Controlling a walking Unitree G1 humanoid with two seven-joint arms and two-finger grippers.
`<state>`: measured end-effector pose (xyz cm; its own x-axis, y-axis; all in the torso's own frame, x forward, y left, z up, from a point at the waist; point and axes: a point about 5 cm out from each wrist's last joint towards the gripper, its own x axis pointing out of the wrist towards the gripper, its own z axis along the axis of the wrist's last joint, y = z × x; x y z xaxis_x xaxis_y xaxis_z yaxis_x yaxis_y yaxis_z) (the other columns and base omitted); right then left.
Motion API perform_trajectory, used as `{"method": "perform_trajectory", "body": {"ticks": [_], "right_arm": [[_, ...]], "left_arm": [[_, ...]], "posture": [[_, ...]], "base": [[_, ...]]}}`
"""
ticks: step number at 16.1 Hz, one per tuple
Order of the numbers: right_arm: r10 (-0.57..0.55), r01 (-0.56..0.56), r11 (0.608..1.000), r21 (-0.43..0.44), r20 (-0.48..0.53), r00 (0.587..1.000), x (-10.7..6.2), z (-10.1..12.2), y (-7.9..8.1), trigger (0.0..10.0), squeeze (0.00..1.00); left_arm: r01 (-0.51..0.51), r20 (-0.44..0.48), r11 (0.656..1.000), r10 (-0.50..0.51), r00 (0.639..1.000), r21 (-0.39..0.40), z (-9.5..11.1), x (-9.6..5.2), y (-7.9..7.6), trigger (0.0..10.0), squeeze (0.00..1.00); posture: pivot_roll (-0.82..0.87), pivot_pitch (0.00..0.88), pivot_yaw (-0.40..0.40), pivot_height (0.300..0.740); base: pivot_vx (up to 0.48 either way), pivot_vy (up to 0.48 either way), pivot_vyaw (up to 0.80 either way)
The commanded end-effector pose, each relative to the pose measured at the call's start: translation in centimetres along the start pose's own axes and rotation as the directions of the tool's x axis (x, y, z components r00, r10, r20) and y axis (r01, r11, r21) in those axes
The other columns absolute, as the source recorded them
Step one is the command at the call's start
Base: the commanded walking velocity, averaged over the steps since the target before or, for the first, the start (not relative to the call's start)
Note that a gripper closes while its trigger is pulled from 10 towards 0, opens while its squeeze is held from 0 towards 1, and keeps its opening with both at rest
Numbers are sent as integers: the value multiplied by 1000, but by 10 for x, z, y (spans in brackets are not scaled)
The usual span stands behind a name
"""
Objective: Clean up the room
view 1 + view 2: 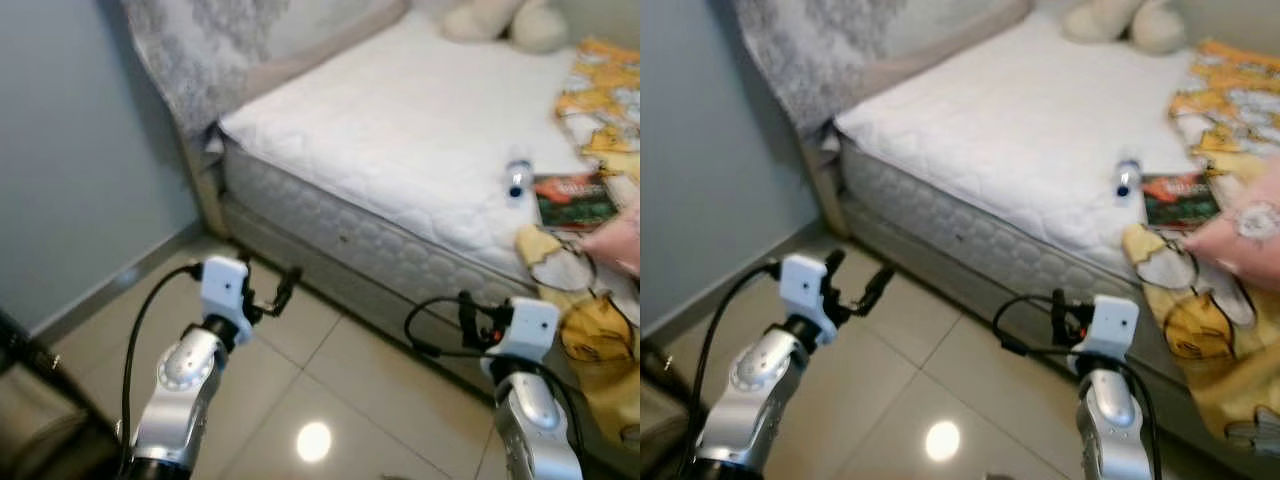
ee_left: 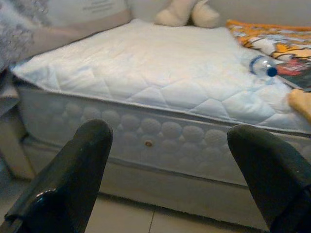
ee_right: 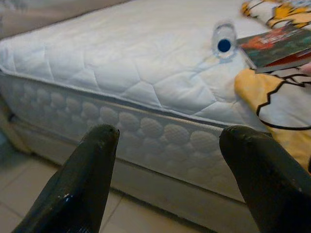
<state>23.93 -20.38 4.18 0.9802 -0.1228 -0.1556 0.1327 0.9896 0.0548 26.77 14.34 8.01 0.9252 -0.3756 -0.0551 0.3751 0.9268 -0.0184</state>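
Note:
A clear water bottle with a blue cap point(image 1: 517, 180) lies on the white mattress point(image 1: 400, 130), next to a dark book point(image 1: 573, 200). A yellow and orange cartoon blanket point(image 1: 600, 90) covers the bed's right side and hangs over its edge. Both arms are raised over the tiled floor in front of the bed. My left gripper point(image 2: 170, 141) is open and faces the mattress side, holding nothing. My right gripper point(image 3: 167, 141) is also open with nothing in it, and the bottle point(image 3: 223, 40) and book point(image 3: 277, 46) lie beyond it.
A cream plush toy point(image 1: 505, 20) lies at the head of the bed. A pink pillow point(image 1: 622, 240) sits at the right edge. A grey wall point(image 1: 70, 150) and a patterned headboard point(image 1: 190, 50) stand to the left. Glossy floor tiles point(image 1: 320, 400) lie below the arms.

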Motion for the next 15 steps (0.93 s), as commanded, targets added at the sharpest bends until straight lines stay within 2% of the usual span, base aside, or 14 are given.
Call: {"method": "perform_trajectory", "body": {"ticks": [1, 3, 8, 12, 14, 15], "right_arm": [[12, -13, 1000, 16, 19, 1000, 1, 3, 7, 10000, 0], [7, -7, 1000, 13, 17, 1000, -1, 1, 6, 10000, 0], [-2, 2, 1000, -4, 14, 1000, -4, 1, 3, 10000, 0], [30, -29, 999, -16, 48, 998, 2, 9, 14, 10000, 0], [36, -34, 999, -28, 53, 998, 3, 10, 13, 10000, 0], [25, -20, 999, -41, 110, 994, 2, 19, 10, 10000, 0]], "left_arm": [[-26, -7, 999, 26, 1000, 25, 0, -3, 9, 10000, 0], [-48, -19, 997, 49, 999, 54, -2, -2, 9, 10000, 0], [-66, -31, 996, 68, 997, 52, -4, 1, 8, 10000, 0], [-50, -6, 997, 50, 999, 50, 1, 8, 2, 10000, 0], [-93, 3, 996, 93, 996, 0, 1, 8, 6, 10000, 0], [-223, 30, 964, 229, 973, -144, 2, 2, 20, 10000, 0]], "posture": [[-93, 0, 35, 740], [-97, 0, 36, 740], [-102, 0, 38, 740], [-104, 0, 41, 740], [-108, 0, 41, 740], [-114, 0, 40, 740]], "base": [[0, 480, -719], [0, 187, -719], [0, 0, -719], [277, -368, 0], [300, -371, 0], [454, 0, 0]]}}
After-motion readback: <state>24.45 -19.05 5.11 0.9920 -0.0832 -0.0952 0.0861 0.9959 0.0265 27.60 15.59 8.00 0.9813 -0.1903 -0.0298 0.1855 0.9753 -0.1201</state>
